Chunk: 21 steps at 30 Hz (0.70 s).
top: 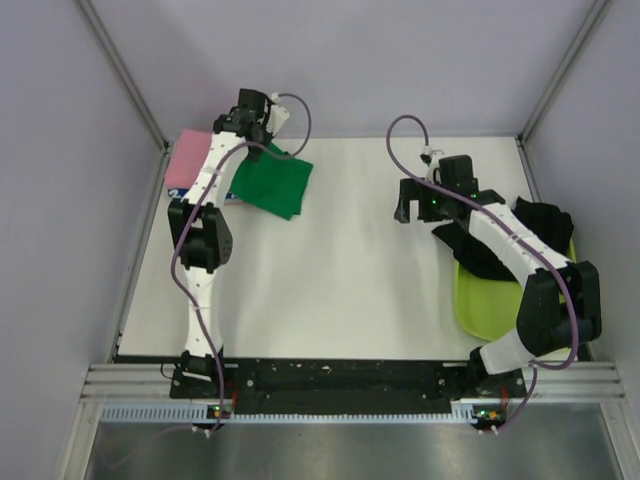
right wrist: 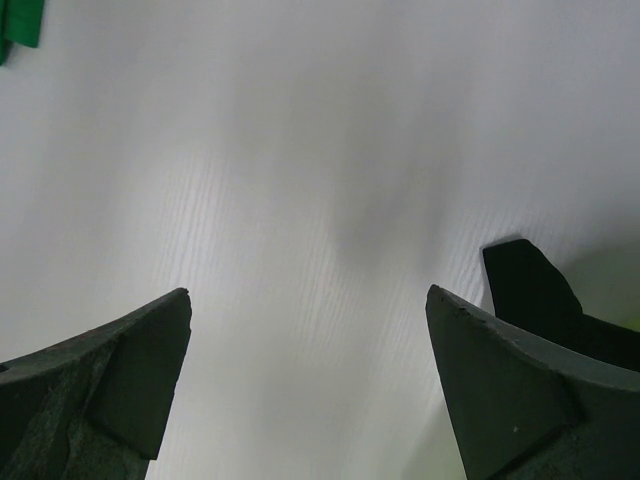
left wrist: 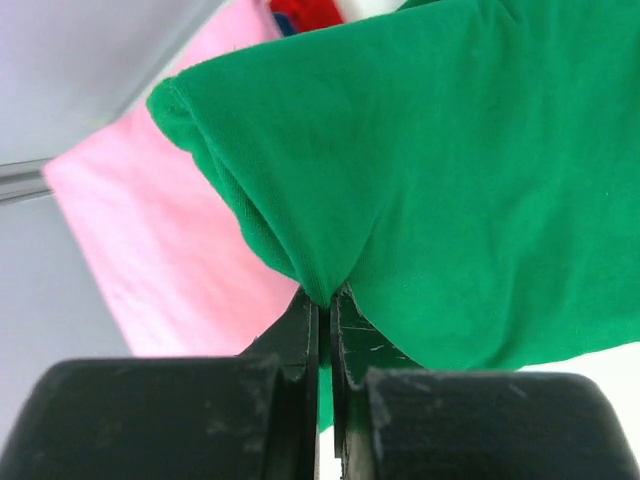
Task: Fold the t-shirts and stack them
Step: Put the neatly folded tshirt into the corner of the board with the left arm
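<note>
The folded bright green t-shirt (top: 272, 182) hangs at the far left, over the edge of a folded pink t-shirt (top: 187, 158). My left gripper (top: 262, 140) is shut on the green shirt's edge; the left wrist view shows the cloth (left wrist: 470, 180) pinched between the shut jaws (left wrist: 324, 300), the pink shirt (left wrist: 150, 250) behind it and a bit of red cloth (left wrist: 305, 10) at the top. My right gripper (top: 410, 205) is open and empty above the bare table (right wrist: 320, 200). A black t-shirt (top: 480, 255) lies draped over the lime-green tub (top: 485, 300) under the right arm.
The white tabletop (top: 340, 280) is walled by grey panels at the back and both sides. The lime-green tub sits at the right edge. A corner of black cloth (right wrist: 530, 290) shows beside the right finger. A black rail (top: 340, 378) runs along the near edge.
</note>
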{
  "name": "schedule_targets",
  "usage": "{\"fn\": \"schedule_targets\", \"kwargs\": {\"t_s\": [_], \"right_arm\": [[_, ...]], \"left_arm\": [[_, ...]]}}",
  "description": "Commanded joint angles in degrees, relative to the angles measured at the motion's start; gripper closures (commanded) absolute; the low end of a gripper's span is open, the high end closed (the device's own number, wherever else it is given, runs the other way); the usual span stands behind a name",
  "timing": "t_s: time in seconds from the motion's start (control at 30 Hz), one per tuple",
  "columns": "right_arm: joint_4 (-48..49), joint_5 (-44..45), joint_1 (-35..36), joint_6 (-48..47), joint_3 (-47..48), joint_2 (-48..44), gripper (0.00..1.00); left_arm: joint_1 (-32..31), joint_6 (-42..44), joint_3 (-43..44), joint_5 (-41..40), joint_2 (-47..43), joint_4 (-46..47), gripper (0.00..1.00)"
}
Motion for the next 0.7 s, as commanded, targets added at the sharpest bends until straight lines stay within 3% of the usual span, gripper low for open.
{"fn": "schedule_targets", "kwargs": {"t_s": [0.0, 0.67], "right_arm": [[-0.1, 1.1, 0.3, -1.2, -0.6, -2.3, 0.01], [-0.5, 3.6, 0.3, -3.1, -2.2, -2.4, 0.01]], "left_arm": [[0.4, 6.3, 1.7, -10.3, -4.5, 7.4, 1.0], [3.5, 13.8, 5.2, -15.0, -8.1, 13.7, 1.0]]}}
